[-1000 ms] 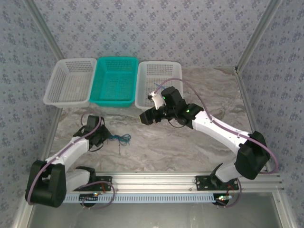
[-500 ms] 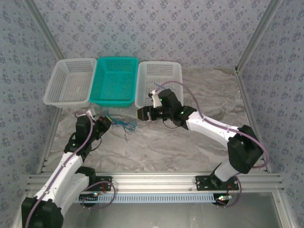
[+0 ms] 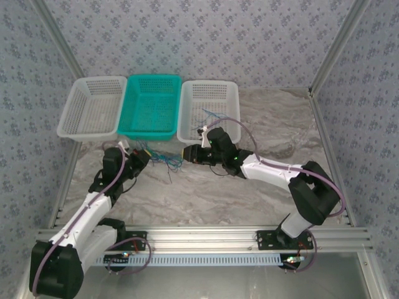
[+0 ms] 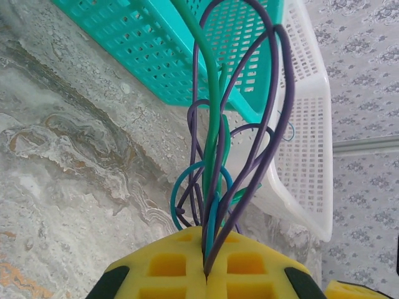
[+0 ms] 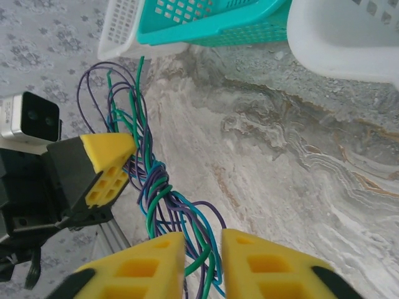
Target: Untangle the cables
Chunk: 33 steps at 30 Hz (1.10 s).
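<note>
Thin blue, green and purple cables (image 5: 156, 185) hang twisted together.

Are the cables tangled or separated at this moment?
Tangled: the cables twist around each other in one bundle between the left tool and the right tool.

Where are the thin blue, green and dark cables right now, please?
Top view, left of centre: the cables span between the left gripper and the right gripper, just in front of the teal plastic basket.

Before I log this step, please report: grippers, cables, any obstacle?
Left gripper shut on cables. Right gripper jaws around the same twisted bundle, narrow gap, grip unclear. Teal basket close behind.
</note>
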Tool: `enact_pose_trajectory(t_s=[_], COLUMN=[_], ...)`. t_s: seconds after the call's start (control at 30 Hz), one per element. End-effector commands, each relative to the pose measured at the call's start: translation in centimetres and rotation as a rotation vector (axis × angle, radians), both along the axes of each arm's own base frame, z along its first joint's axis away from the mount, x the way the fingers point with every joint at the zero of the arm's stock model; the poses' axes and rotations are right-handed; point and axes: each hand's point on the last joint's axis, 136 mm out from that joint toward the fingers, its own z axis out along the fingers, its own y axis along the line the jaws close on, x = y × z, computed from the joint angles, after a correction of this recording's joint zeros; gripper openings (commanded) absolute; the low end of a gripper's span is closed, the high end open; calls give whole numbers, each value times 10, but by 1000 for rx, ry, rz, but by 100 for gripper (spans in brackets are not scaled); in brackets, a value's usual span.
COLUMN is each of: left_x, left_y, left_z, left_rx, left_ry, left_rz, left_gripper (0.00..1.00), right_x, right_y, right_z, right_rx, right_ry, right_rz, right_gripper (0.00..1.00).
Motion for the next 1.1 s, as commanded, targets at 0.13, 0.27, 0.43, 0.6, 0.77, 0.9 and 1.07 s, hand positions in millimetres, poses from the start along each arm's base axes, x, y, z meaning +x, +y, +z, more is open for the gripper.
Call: enact_pose_trajectory(t_s=[0.13, 0.27, 0.43, 0.6, 0.77, 0.9, 1.07], left_x=[4, 3, 2, 3, 3, 3, 3], left_y=[1, 3, 4, 4, 4, 3, 4], left_z=[14, 15, 16, 17, 17, 14, 14], left_rx=[-27, -25, -22, -22, -23, -24, -23], left_ry=[-43, -46, -49, -48, -48, -42, -42], left_rz=[6, 13, 16, 16, 15, 15, 15], left_gripper=[0, 0, 0, 0, 0, 0, 0], right_x=[1, -2, -4, -6, -5, -4, -4], right_y=[5, 1, -4, 6, 11, 15, 16], right_z=[-3, -12, -20, -14, -8, -5, -3], right_rx=[22, -2, -20, 6, 29, 42, 48], right_ry=[19, 29, 33, 18, 6, -2, -6], right_rz=[-10, -13, -18, 20, 35, 45, 42], right_gripper=[26, 27, 25, 20, 18, 13, 4])
